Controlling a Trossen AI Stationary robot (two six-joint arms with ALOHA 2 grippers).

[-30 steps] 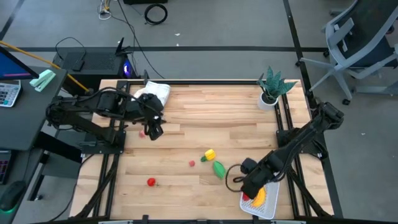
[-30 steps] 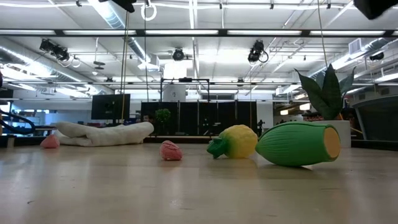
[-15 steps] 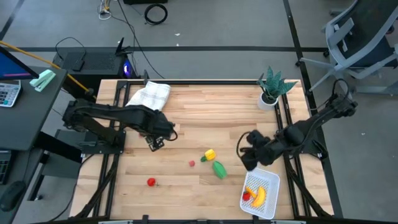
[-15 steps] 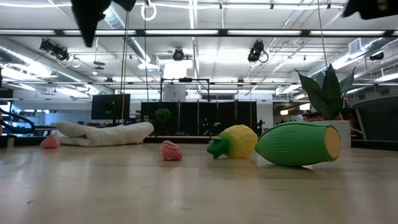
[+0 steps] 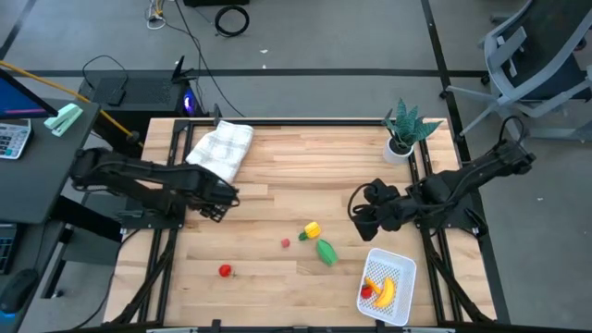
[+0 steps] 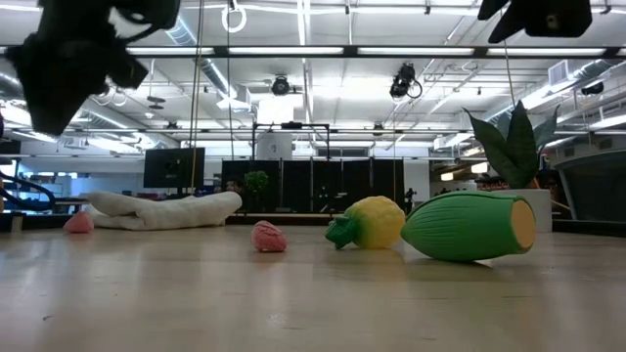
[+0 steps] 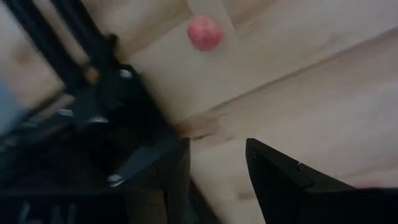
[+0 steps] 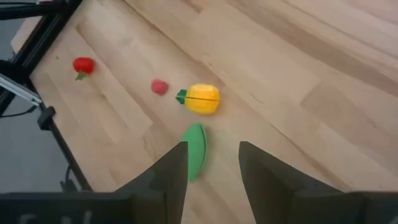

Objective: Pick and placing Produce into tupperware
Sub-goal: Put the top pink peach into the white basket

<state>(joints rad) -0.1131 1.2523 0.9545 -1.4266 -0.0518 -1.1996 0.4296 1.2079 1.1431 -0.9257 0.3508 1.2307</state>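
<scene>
Both pincers hang above the pale planked wooden bench (image 5: 277,176) with dark fingers spread and nothing between them: the right pincer (image 5: 358,220) near the right edge beside the produce, the left pincer (image 5: 219,208) at the left edge near the crumpled white cloth (image 5: 222,145). Mid-bench, the rounded yellow pineapple (image 5: 311,229) nearly touches the smooth green oblong piece (image 5: 326,251), with two small red pieces (image 5: 286,243) (image 5: 225,270) further left. A curved banana (image 5: 387,294) and a red piece lie in the white perforated basket (image 5: 403,269) at the bench's front right corner.
</scene>
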